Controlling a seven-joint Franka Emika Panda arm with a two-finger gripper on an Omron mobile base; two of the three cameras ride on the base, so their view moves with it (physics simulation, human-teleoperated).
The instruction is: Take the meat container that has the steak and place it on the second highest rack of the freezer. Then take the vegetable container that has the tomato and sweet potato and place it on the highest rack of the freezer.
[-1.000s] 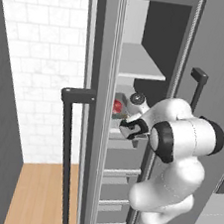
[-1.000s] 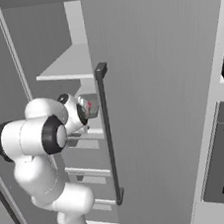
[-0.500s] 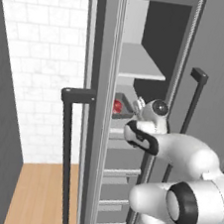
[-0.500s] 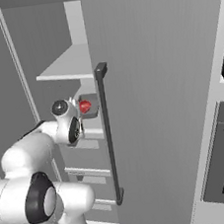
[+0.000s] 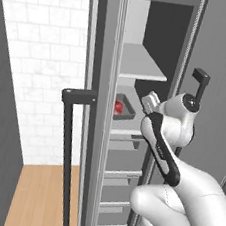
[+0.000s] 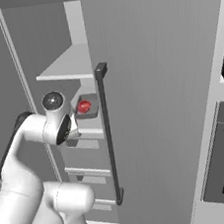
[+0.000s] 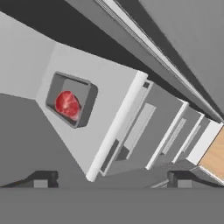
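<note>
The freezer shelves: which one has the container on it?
The lower shelf, where the grey container with something red sits. The upper shelf above it looks bare.

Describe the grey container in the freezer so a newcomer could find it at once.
Start at the open freezer beside the white tiled wall. Below its broad top shelf, on the next rack down, sits a shallow dark grey container. It is the only item on that rack, and a red piece of food lies inside it, above the drawer fronts.

Grey meat container (image 7: 70,99) (red steak (image 7: 67,104) inside) flat on freezer rack (image 7: 105,100), near back wall.
</note>
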